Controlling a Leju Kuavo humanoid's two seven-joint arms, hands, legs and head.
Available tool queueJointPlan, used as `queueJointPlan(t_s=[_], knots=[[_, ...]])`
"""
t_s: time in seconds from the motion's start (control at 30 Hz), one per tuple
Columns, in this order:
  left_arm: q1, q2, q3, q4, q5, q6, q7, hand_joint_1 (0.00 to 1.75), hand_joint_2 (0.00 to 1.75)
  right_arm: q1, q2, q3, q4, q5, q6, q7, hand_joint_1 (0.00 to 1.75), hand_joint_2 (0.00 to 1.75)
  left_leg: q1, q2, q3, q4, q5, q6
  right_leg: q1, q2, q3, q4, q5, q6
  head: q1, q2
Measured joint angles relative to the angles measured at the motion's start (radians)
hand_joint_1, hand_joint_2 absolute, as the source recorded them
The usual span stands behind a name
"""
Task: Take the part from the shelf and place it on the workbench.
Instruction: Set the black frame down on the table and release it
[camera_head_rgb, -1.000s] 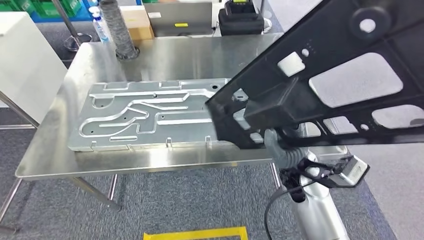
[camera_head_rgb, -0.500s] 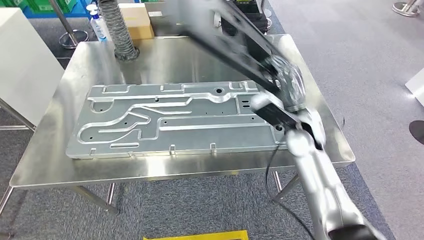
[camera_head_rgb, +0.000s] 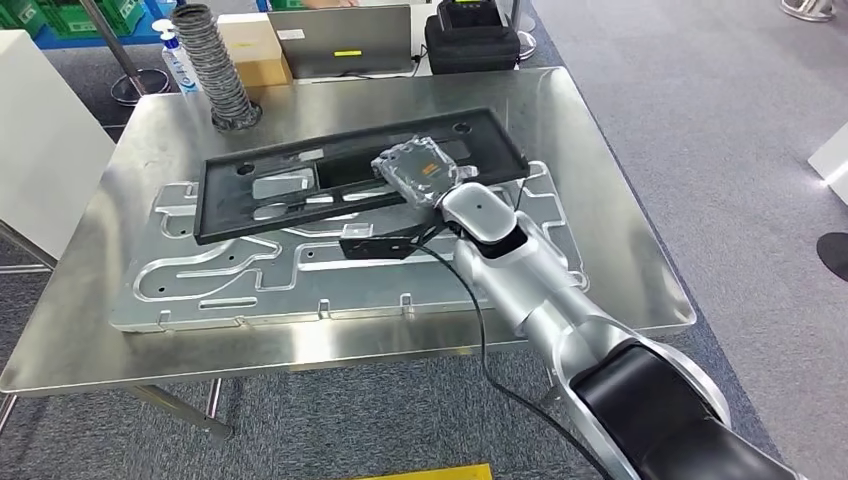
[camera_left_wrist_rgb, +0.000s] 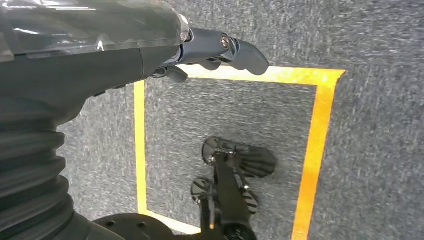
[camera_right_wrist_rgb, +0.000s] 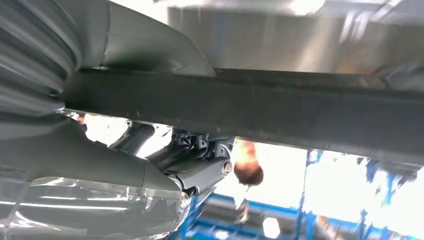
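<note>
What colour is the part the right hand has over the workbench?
Black. The part shows best in the head view, lying over the silver plate.

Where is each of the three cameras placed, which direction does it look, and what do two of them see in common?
Head view: high on the body, looking forward and down at the workbench; right arm and right robot hand on the black part.
Left wrist view: behind the hanging left robot hand, looking down at the carpet and yellow tape.
Right wrist view: behind the right robot hand, close against the black part.
Shared: head and right wrist views both show the black part.
</note>
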Motion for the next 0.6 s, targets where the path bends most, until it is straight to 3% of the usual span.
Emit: queueJointPlan(t_s=[0.1, 0.17, 0.2, 0.27, 0.3, 0.33, 0.37, 0.47, 0.53, 0.6], knots=[[-0.002, -0.001, 0.0, 0.0, -0.015, -0.008, -0.007, 0.0, 1.75, -0.003, 0.02, 0.017, 0.08, -0.027, 0.011, -0.008, 1.75, 1.75, 0.0, -0.003, 0.009, -0.02, -0.004, 0.013, 0.003, -0.003, -0.001, 0.0, -0.006, 0.011, 0.0, 0.0], [-0.003, -0.002, 0.0, 0.0, -0.023, -0.013, -0.011, 0.0, 1.75, 0.001, 0.02, 0.019, 0.12, -0.045, 0.012, -0.011, 1.75, 1.75, 0.004, -0.003, 0.011, -0.024, -0.004, 0.024, 0.003, -0.005, -0.013, 0.033, -0.03, 0.022, 0.0, 0.0], [-0.004, -0.003, 0.0, 0.0, -0.025, -0.015, -0.012, 0.0, 1.75, 0.003, 0.018, 0.019, 0.136, -0.054, 0.013, -0.01, 1.75, 1.75, 0.006, -0.002, 0.013, -0.026, -0.004, 0.028, 0.002, -0.006, -0.034, 0.077, -0.054, 0.028, 0.0, 0.0], [-0.006, -0.003, 0.0, 0.0, -0.031, -0.019, -0.014, 0.0, 1.75, 0.014, 0.013, 0.019, 0.168, -0.071, 0.015, -0.009, 1.75, 1.75, 0.005, 0.0, 0.014, -0.025, -0.007, 0.034, -0.001, -0.007, -0.105, 0.214, -0.111, 0.035, 0.0, 0.0], [-0.007, -0.003, 0.0, 0.0, -0.033, -0.02, -0.016, 0.0, 1.75, 0.024, 0.008, 0.019, 0.184, -0.077, 0.016, -0.007, 1.75, 1.75, 0.004, 0.0, 0.015, -0.025, -0.008, 0.036, -0.002, -0.007, -0.138, 0.271, -0.127, 0.037, 0.0, 0.0], [-0.006, -0.003, 0.0, 0.0, -0.036, -0.021, -0.018, 0.0, 1.75, 0.036, 0.003, 0.019, 0.199, -0.082, 0.018, -0.005, 1.75, 1.75, 0.004, 0.0, 0.016, -0.025, -0.01, 0.037, -0.003, -0.008, -0.157, 0.297, -0.123, 0.037, 0.0, 0.0], [-0.006, -0.003, 0.0, 0.0, -0.037, -0.021, -0.02, 0.0, 1.75, 0.047, -0.002, 0.019, 0.211, -0.086, 0.019, -0.002, 1.75, 1.75, 0.003, -0.001, 0.019, -0.024, -0.011, 0.038, -0.003, -0.008, -0.155, 0.28, -0.1, 0.034, 0.0, 0.0], [-0.006, -0.006, 0.0, 0.0, -0.039, -0.022, -0.028, 0.0, 1.75, 0.062, -0.012, 0.018, 0.235, -0.098, 0.027, 0.008, 1.75, 1.75, -0.003, -0.001, 0.024, -0.022, -0.017, 0.034, 0.004, -0.014, -0.074, 0.08, 0.009, 0.013, 0.0, 0.0], [-0.006, -0.009, 0.0, 0.0, -0.039, -0.022, -0.034, 0.0, 1.75, 0.064, -0.015, 0.016, 0.245, -0.107, 0.032, 0.011, 1.75, 1.75, -0.005, 0.002, 0.023, -0.021, -0.02, 0.027, 0.012, -0.019, -0.042, 0.004, 0.034, 0.002, 0.0, 0.0], [-0.006, -0.009, 0.0, 0.0, -0.039, -0.022, -0.04, 0.0, 1.75, 0.066, -0.018, 0.014, 0.253, -0.112, 0.032, 0.011, 1.75, 1.75, -0.006, 0.005, 0.026, -0.024, -0.021, 0.017, 0.012, -0.018, -0.038, -0.005, 0.034, -0.001, 0.0, 0.0]])
